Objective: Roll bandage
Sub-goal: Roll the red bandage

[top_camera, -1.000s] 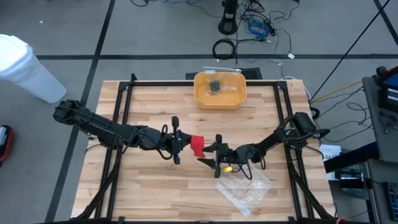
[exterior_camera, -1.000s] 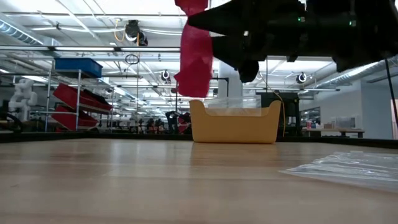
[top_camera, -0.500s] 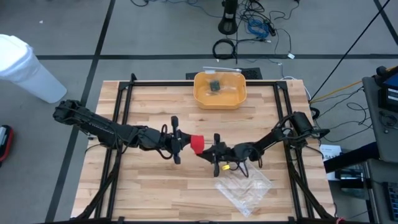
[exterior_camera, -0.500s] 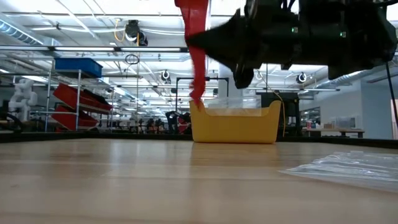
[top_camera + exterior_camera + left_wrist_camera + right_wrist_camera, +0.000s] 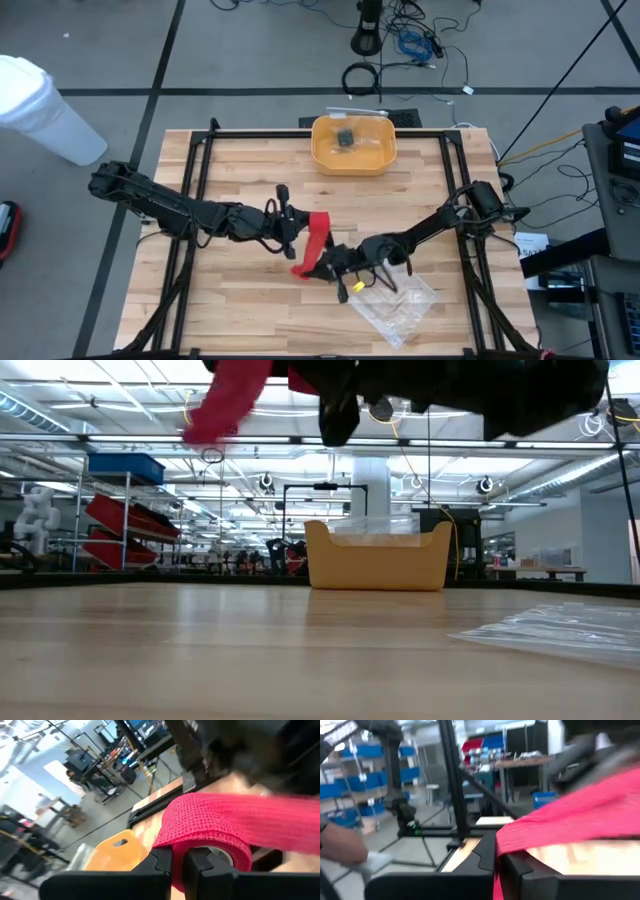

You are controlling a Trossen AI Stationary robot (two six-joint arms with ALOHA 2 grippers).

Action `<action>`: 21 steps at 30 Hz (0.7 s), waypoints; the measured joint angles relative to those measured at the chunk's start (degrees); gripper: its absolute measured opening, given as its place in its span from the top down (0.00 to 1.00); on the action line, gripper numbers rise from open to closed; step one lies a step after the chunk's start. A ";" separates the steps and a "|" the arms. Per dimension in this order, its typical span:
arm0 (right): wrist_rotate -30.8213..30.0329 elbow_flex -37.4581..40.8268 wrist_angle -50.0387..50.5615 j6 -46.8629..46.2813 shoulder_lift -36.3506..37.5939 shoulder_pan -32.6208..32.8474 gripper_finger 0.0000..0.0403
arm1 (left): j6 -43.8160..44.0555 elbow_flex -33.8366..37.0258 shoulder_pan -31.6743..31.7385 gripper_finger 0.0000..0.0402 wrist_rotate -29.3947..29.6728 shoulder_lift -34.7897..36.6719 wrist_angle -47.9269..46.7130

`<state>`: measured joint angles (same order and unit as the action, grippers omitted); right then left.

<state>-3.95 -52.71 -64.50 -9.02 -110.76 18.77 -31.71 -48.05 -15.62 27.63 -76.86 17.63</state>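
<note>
We see the bandage (image 5: pixel 315 240) held in the air above the middle of the table (image 5: pixel 240 310), no longer the short red tuft it was half a second ago but a drawn-out strip running from the roll end at the left gripper (image 5: pixel 290 232) down and toward the near side to the right gripper (image 5: pixel 318 266). The left wrist view shows the left gripper's fingers (image 5: pixel 161 861) closed to a narrow gap on the rolled end, the red fabric wrapped around a core. The right wrist view shows the right gripper's fingers nearly together with the free end of the strip pinched between them. What changed is the right gripper: it was level with the left one and just right of the bandage, and it has swung nearer and leftward, pulling the band out taut. In the low view the red fabric now hangs high at the upper left instead of dangling in front of the yellow bin (image 5: pixel 378 555). We judge this as paying out and tensioning the strip between winding turns, so rolling is under way but far from done. The clear plastic bag (image 5: pixel 395 303) lies near-right of both grippers, untouched.
</note>
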 joint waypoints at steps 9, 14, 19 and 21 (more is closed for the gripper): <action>-7.33 -4.49 10.70 3.67 0.23 3.85 1.00 | -2.09 0.00 -0.35 0.97 7.22 0.10 -1.78; -9.85 -4.44 13.70 3.05 0.24 3.77 1.00 | -2.17 0.04 -2.01 0.97 7.40 1.05 -2.71; -9.70 -4.39 14.00 3.07 2.22 4.56 1.00 | -2.04 0.04 -2.91 0.97 7.41 4.42 -8.78; -9.59 -4.40 15.74 3.68 4.18 5.17 1.00 | -2.02 0.04 -2.97 0.97 7.12 5.51 -10.77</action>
<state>-13.54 -57.11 -48.76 -5.35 -106.58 23.95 -33.74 -48.01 -18.59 34.75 -71.34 6.86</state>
